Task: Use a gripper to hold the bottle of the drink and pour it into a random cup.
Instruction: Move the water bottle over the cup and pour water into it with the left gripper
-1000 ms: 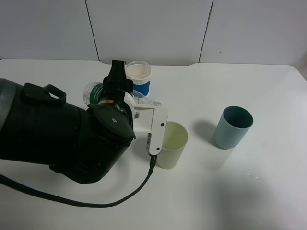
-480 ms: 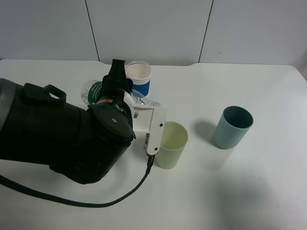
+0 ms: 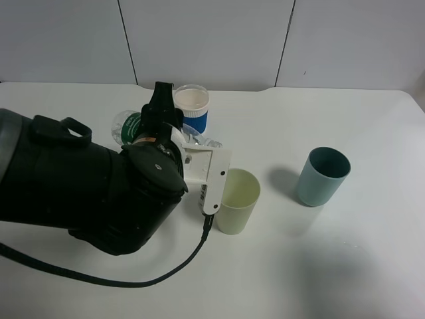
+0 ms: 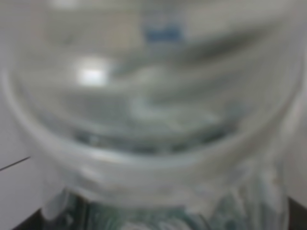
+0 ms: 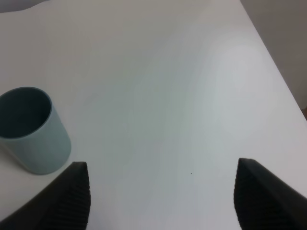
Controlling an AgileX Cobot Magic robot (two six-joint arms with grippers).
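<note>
The bottle of the drink [image 3: 131, 124] is tipped nearly on its side. Its green label shows to the left of my left gripper [image 3: 159, 109], and its clear neck end points right. The black jaws are shut on the bottle's middle. In the left wrist view the blurred clear bottle [image 4: 153, 110] fills the frame, with a strip of green label at one edge. The pale yellow-green cup [image 3: 237, 201] stands upright just right of the arm's white bracket [image 3: 211, 178]. The neck ends up and left of the cup's rim. My right gripper [image 5: 163, 201] is open over bare table.
A short blue cup with a white rim [image 3: 192, 106] stands right behind the bottle. A teal cup [image 3: 322, 176] stands to the right, also seen as the teal cup [image 5: 31, 129] beside the right gripper. The bulky left arm and its cable [image 3: 133, 282] cover the table's left front.
The left arm's bracket and the held bottle have hardly moved. The cups have not moved.
</note>
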